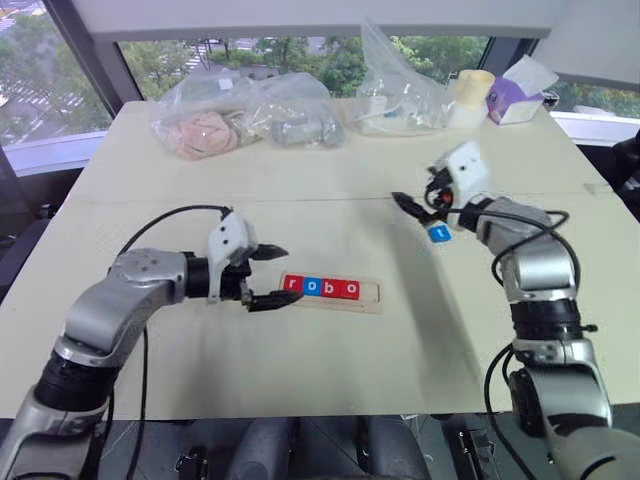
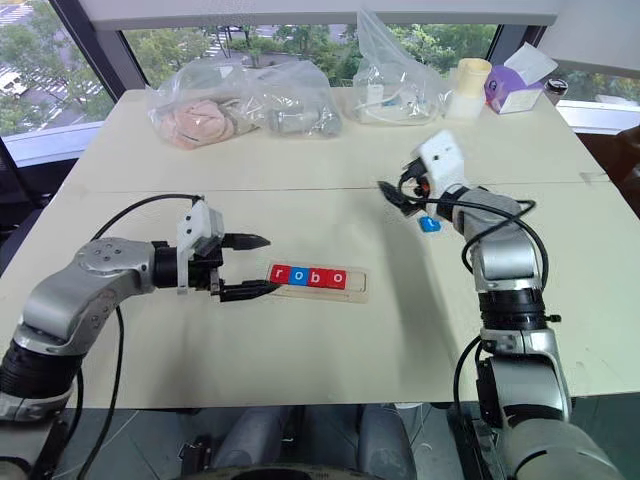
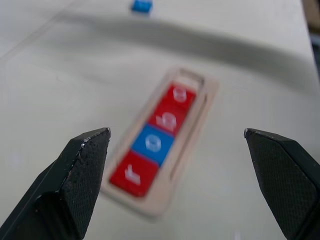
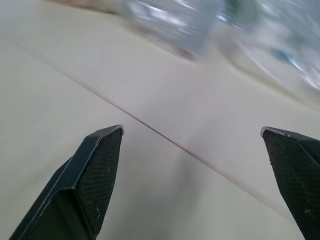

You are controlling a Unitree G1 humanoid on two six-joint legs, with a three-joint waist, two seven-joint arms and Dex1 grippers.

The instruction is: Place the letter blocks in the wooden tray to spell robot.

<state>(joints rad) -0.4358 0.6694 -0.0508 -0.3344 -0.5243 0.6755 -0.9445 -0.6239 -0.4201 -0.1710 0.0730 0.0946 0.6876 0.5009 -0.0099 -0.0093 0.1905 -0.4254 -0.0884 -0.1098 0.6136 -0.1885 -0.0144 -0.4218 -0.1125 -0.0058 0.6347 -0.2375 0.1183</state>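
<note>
Tray (image 1: pixel 345 293): lay flat on the table (image 1: pixel 330 370), just below the centre of the head views, long side running left to right.
Blocks in tray: four sat touching in a row from the tray's left end, red r (image 1: pixel 292 285), blue o (image 1: pixel 311 287), red b (image 1: pixel 329 288), red o (image 1: pixel 348 290); the slot's right end stood bare.
Loose block (image 1: pixel 439 233): blue, lay on the table right of centre, well apart from the tray, just below the right gripper; its letter could not be read.
Left gripper (image 1: pixel 270 276): left of centre, jaws released and spread one above the other, tips just beside the tray's left end, grasping nothing.
Right gripper (image 1: pixel 415 208): right of centre, above the loose block, jaws released wide, grasping nothing.
Far edge: clear plastic bags (image 1: pixel 245 118), a pale cup (image 1: pixel 472 97) and a purple tissue box (image 1: pixel 515 100) stood along the top of the frame.
</note>
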